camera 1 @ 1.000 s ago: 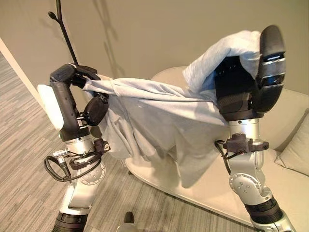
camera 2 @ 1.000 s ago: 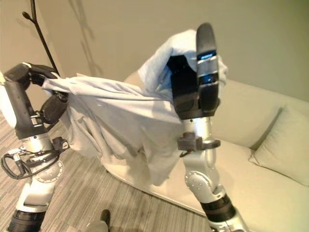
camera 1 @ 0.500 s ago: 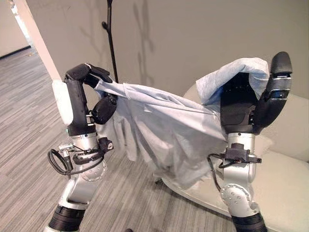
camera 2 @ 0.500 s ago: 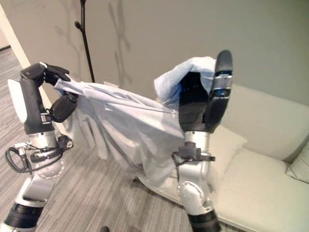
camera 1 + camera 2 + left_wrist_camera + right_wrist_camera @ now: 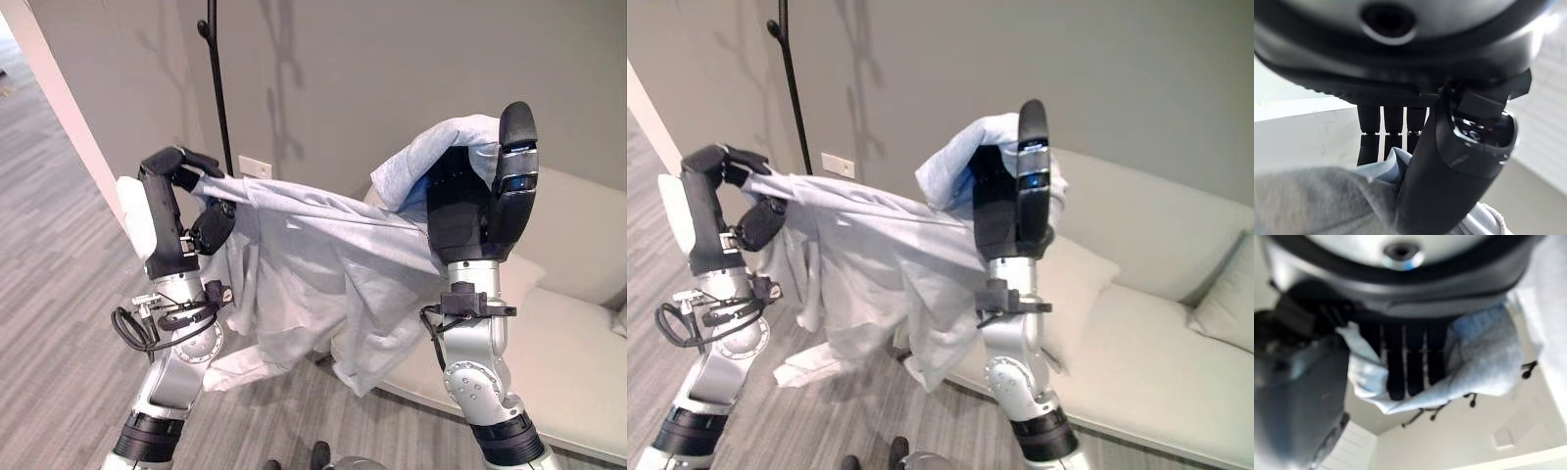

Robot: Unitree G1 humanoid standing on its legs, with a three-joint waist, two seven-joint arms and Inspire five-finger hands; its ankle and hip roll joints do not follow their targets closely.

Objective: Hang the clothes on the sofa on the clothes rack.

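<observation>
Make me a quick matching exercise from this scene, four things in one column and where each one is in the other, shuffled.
Things:
1. pale grey garment
2. clothes rack pole
3. sofa
4. wall socket

Places:
A. low on the wall beside the pole
B. stretched between the left hand and right hand
C. behind the right arm
D. standing behind the left hand

Pairs: 1-B, 2-D, 3-C, 4-A

Pale grey hoodie [image 5: 313,264], with a bluer tint where it bunches. Both hands dark, left hand [image 5: 167,166], right hand [image 5: 470,201]. Black clothes rack [image 5: 217,88] against a grey-beige wall [image 5: 392,59]. Cream sofa [image 5: 1156,294], grey striped carpet [image 5: 59,294].
</observation>
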